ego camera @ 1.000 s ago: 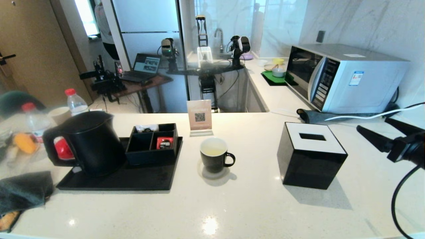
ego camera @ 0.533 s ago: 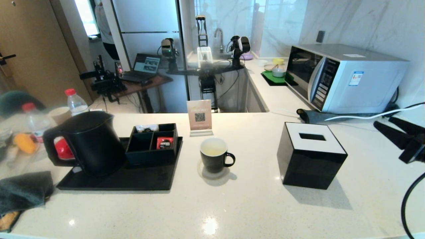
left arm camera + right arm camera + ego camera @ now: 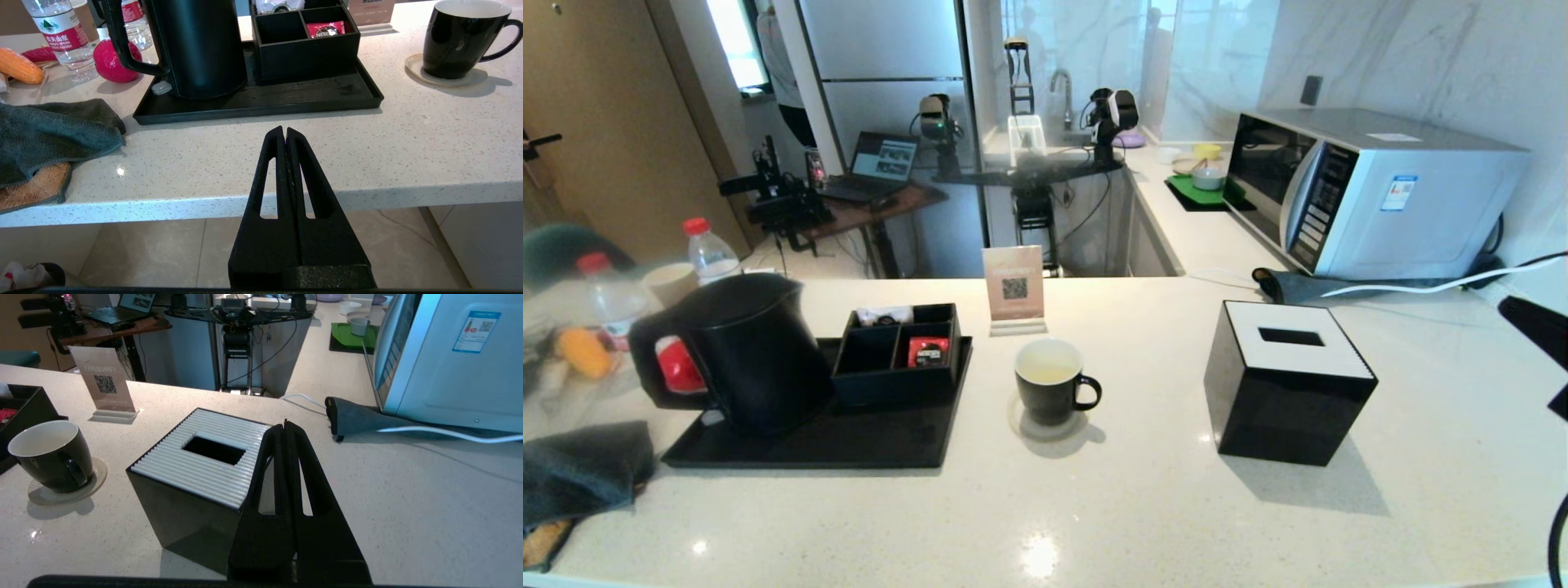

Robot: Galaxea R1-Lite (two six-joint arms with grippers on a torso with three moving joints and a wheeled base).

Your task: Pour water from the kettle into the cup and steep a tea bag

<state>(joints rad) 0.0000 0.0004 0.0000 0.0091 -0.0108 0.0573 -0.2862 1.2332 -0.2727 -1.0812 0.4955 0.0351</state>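
- Two grippers sit with their jaws pressed fully together, holding nothing; everything below is placed relative to the small glossy black mug (image 3: 1050,382) with a white inside.
- Far left of the mug, a crumpled dark grey cloth (image 3: 580,469) lies on the speckled white stone counter (image 3: 1094,506).
- The left gripper (image 3: 284,132) hangs off the counter's near edge, well left of the mug.
- Left of the mug, the tall matte-black jug kettle (image 3: 742,347) with a loop handle stands on a flat black rectangular tray (image 3: 849,441).
- The mug rests on a round pale coaster (image 3: 445,75), holding pale yellowish water (image 3: 1045,373).
- Right of the mug stands a glossy black cube tissue box (image 3: 1286,380) with a ribbed white top.
- The right gripper (image 3: 286,425) hovers beyond that box, farthest right.
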